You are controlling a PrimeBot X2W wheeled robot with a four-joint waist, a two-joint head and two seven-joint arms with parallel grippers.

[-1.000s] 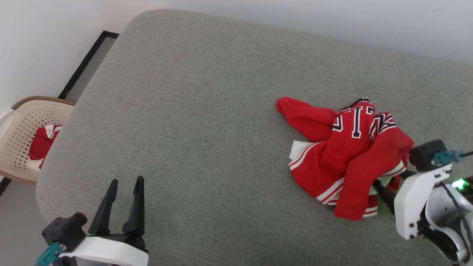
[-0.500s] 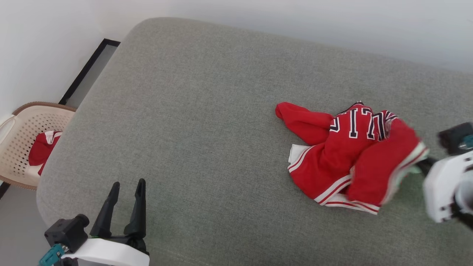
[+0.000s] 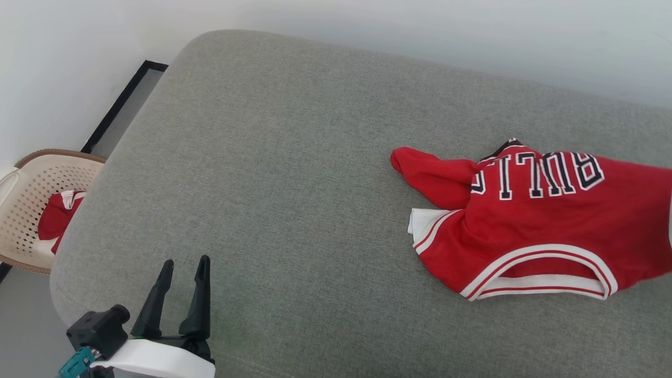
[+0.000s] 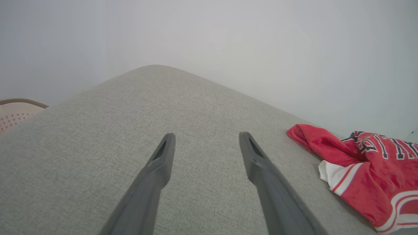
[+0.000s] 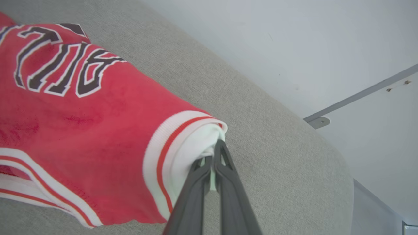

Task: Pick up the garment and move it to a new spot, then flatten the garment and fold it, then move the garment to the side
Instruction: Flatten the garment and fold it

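At the near left, the left gripper [image 3: 186, 260] is hovering over the grey cushion [image 3: 294, 157], fingers spread wide and holding nothing. Farther off to the right, the garment [image 3: 541, 220] is lying partly spread on the cushion, well apart from that gripper. The right gripper [image 5: 217, 144] is pinching its white, stripe-trimmed edge, fingers clamped together.

Grey fabric cushion [image 3: 294, 157]: broad, woven texture, rounded far-left corner. Cream perforated basket [image 3: 21, 210] with brown rim stands on floor [image 3: 21, 325], just off cushion's left edge. Red-and-white cloth [image 3: 52, 220] crumpled inside basket. White wall [image 3: 63, 63] behind cushion's far edge. Black strip [image 3: 123, 105] between wall and cushion's left edge. Right wrist view: grey rail [image 5: 359, 94] with round bracket [image 5: 318, 122] on wall, past a rounded cushion corner.
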